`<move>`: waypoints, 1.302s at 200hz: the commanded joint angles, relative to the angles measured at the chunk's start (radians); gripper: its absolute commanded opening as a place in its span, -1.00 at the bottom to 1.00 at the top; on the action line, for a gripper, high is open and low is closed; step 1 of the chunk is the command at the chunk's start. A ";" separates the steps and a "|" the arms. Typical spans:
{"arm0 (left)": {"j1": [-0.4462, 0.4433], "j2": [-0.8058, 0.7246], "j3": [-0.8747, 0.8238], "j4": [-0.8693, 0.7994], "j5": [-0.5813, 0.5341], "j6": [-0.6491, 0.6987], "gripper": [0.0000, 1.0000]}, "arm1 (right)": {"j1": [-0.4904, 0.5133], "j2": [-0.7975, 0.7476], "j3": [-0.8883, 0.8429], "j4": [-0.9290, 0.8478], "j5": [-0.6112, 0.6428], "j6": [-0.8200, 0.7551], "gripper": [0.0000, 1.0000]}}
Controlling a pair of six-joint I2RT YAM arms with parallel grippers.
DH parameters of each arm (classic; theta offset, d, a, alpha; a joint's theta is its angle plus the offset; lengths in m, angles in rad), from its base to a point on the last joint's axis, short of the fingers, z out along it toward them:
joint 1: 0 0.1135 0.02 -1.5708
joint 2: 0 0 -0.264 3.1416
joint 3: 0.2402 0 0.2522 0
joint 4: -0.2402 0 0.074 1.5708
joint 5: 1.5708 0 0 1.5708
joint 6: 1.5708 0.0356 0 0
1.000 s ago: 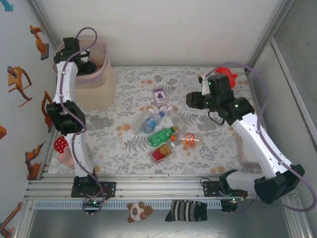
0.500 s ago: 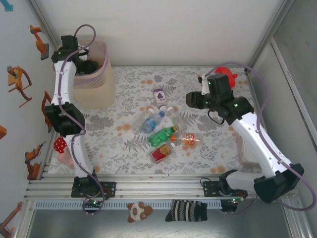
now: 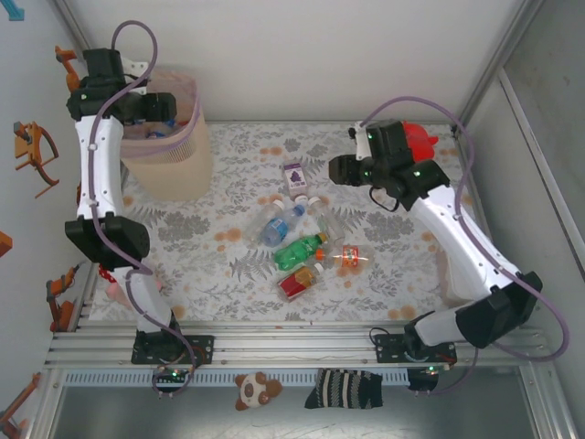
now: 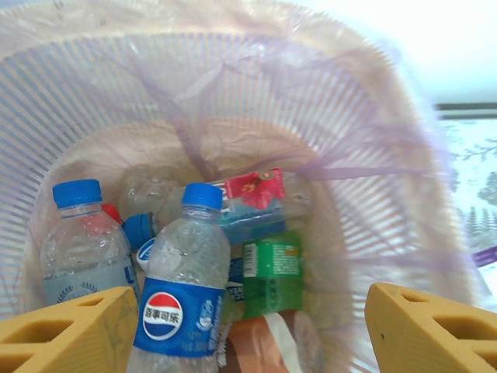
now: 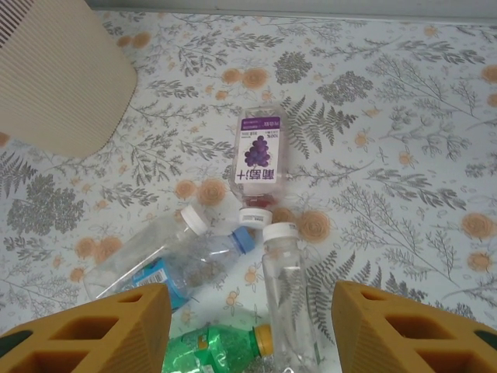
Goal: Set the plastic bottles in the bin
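The bin (image 3: 174,169) stands at the back left, beige with a pinkish bag. My left gripper (image 3: 160,108) hangs over its mouth, open. Looking down into the bin (image 4: 373,194), I see a blue-labelled clear bottle (image 4: 182,287), a second blue-capped one (image 4: 78,249) and a green one (image 4: 272,272) lying loose between the yellow fingers (image 4: 70,330). My right gripper (image 3: 340,171) hovers open above the table's bottles: a purple-labelled one (image 5: 258,159), a clear white-capped one (image 5: 286,287), a blue-labelled one (image 5: 194,268) and a green one (image 5: 213,350). An orange-labelled bottle (image 3: 345,258) and a red-labelled bottle (image 3: 297,282) lie nearer.
A red plush toy (image 3: 419,137) sits behind the right gripper at the back right. Red and pink plush toys (image 3: 111,274) lie by the left wall. A toy bear (image 3: 256,389) and a striped sock (image 3: 347,389) rest in front of the rail.
The left gripper's jaws have opened and the left arm has lifted and pulled back over the bin. The right gripper has moved a little left and toward the back.
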 commanded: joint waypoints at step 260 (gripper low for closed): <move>-0.099 -0.685 -0.940 0.492 0.357 -0.395 0.55 | 0.108 0.950 0.550 0.061 0.191 -0.022 0.66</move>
